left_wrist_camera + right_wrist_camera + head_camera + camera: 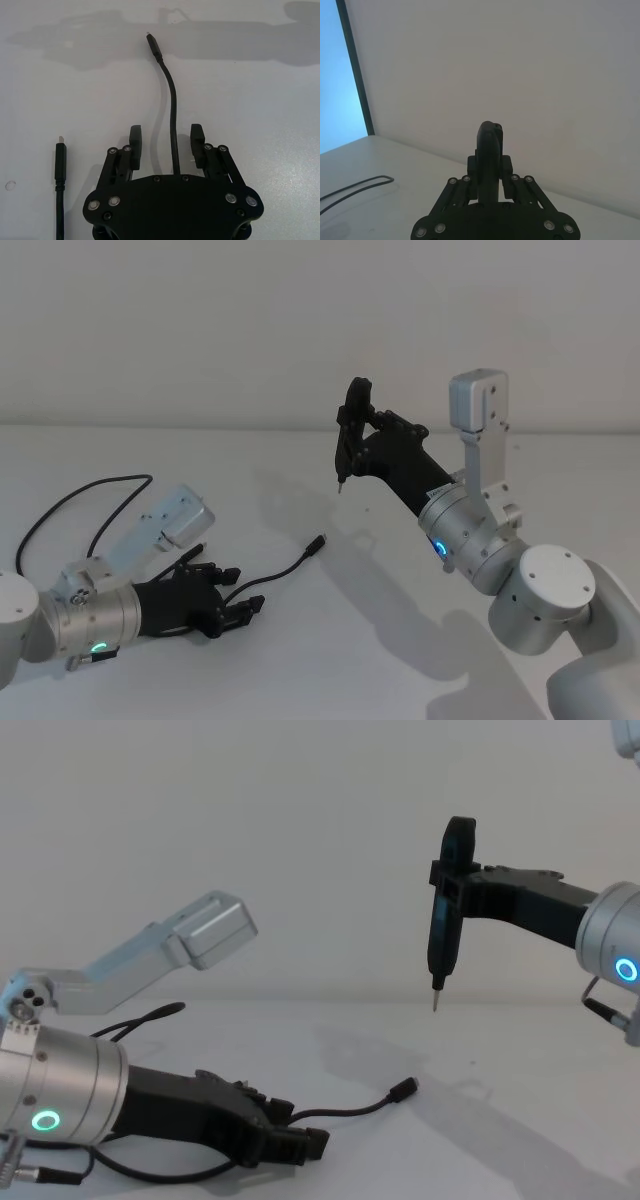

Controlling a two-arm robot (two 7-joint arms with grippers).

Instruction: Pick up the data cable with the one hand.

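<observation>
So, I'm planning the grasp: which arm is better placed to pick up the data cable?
Left. The left gripper sits low at the table, open, straddling the data cable. The right gripper is raised above the table, shut on a pen-like tool.

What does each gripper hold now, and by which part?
Left gripper: nothing; open, cable between its fingers. Right gripper: pen-like tool, by its upper half.

The left claw [166, 131] and right claw [490, 162] are showing black linkages with silver screws [114, 201]; the silver left wrist [60, 1095] is glowing green, the right wrist [462, 530] blue.
</observation>
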